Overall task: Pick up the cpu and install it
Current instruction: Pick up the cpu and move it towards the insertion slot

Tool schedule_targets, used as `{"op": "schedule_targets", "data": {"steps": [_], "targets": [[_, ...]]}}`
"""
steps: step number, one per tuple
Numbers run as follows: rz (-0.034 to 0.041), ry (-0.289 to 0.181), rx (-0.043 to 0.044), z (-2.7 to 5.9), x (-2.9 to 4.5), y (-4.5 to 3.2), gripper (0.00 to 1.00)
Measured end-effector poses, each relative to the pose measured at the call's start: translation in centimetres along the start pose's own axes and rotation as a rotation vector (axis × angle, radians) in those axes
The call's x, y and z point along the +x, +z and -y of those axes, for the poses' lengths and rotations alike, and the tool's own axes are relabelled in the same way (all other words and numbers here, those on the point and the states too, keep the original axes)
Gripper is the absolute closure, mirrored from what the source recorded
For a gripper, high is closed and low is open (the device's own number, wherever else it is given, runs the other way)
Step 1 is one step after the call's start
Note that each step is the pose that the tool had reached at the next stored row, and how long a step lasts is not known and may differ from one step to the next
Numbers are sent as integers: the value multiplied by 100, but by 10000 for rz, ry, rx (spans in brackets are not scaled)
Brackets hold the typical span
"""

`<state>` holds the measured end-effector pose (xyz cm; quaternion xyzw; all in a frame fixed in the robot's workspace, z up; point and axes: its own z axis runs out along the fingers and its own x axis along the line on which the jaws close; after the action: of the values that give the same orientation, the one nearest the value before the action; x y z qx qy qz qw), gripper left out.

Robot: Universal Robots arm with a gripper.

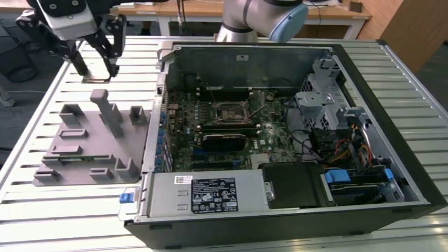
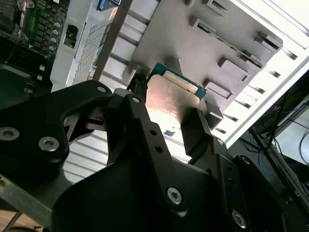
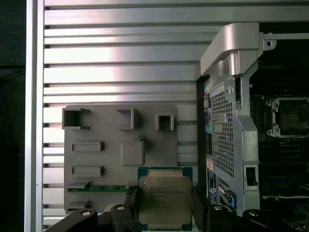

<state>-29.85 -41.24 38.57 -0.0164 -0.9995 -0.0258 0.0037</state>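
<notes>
The gripper (image 1: 96, 73) clasps the cpu (image 3: 165, 202) by two opposite edges, raised over the slatted worktop (image 3: 120, 58). Near it lies a grey parts holder (image 3: 104, 157) carrying a memory stick (image 3: 101, 188). The wall of the open computer case (image 3: 227, 121) stands between cpu and socket (image 3: 289, 116).

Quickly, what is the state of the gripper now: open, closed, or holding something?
Gripper: closed, holding the cpu by two opposite edges.
</notes>
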Motion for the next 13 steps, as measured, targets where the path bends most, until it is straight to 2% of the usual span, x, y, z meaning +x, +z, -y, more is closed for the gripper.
{"op": "schedule_targets", "data": {"steps": [13], "targets": [[0, 0, 1, -9, -268, -2, 47]]}}
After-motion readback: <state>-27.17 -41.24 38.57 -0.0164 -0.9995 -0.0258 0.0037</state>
